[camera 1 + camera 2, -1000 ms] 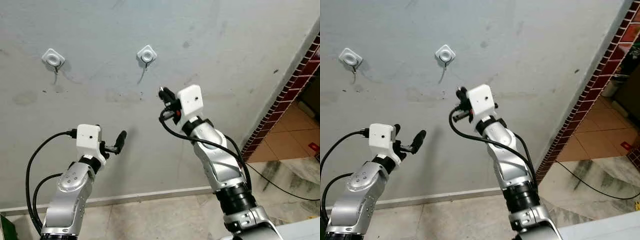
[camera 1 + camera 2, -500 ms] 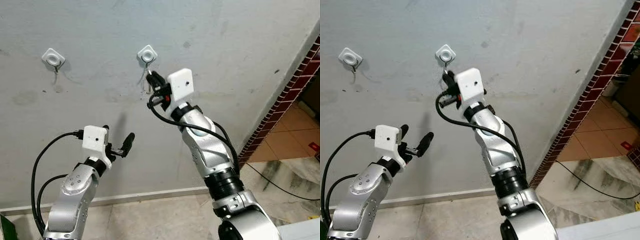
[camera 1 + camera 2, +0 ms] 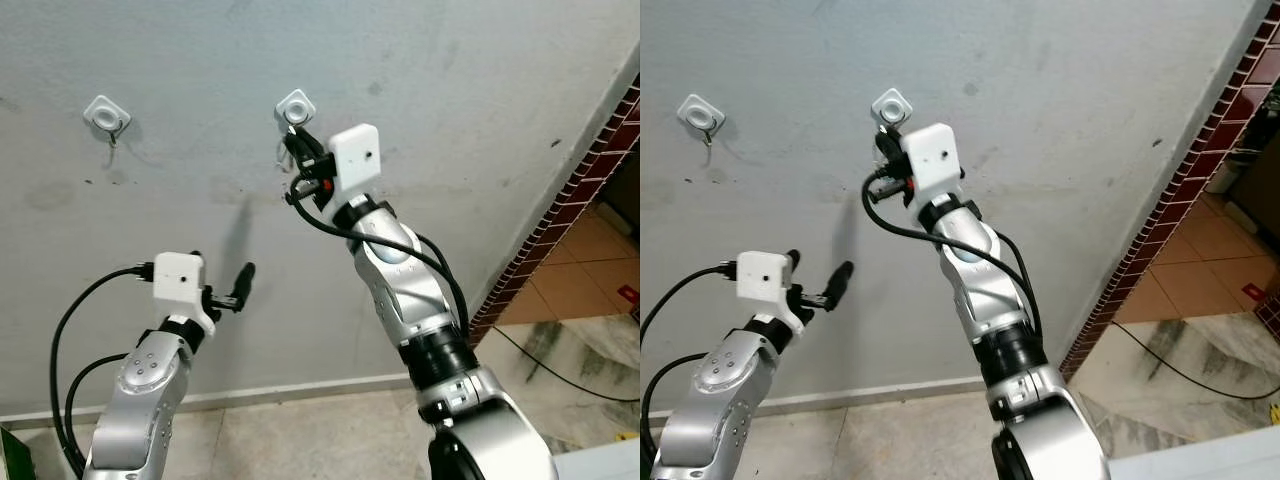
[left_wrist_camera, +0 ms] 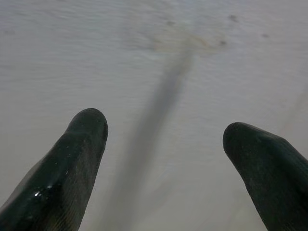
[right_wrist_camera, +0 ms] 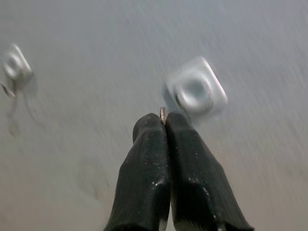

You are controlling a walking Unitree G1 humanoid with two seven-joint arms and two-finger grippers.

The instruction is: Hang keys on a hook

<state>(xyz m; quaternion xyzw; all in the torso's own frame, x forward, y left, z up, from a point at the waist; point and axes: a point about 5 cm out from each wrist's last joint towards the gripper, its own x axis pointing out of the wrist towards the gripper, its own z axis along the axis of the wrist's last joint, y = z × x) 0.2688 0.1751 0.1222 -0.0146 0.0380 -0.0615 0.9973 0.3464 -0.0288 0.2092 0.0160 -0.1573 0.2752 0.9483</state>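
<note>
**Right wrist view: fingers pinched tight at the hook plate**

Right wrist view first: my right gripper [image 5: 165, 120] has its two black fingers pressed together, and a thin sliver of metal [image 5: 162, 114] pokes out between the tips. Too small and blurred to say whether that is the keys. Just beyond the tips sits the hook [image 5: 196, 91] on its pale square plate, very near. Further along the grey wall [image 5: 96, 57], a second hook [image 5: 15, 67] sits well apart.

Left wrist view: my left gripper [image 4: 163, 132] is spread wide, both dark fingertips apart, nothing between them, pointing at bare wall with a long shadow running down it.

Left eye view: my right arm reaches up and the right gripper [image 3: 292, 140] sits right under the nearer hook [image 3: 295, 107], close against the wall. The other hook [image 3: 107, 115] is off to my left, with a small wire dangling from it. My left gripper [image 3: 240, 280] is held low, well below both hooks, open.

Right eye view: same picture, with red tiles [image 3: 1200, 190] edging the wall on my right and a black cable [image 3: 1180, 375] across the floor.
</note>
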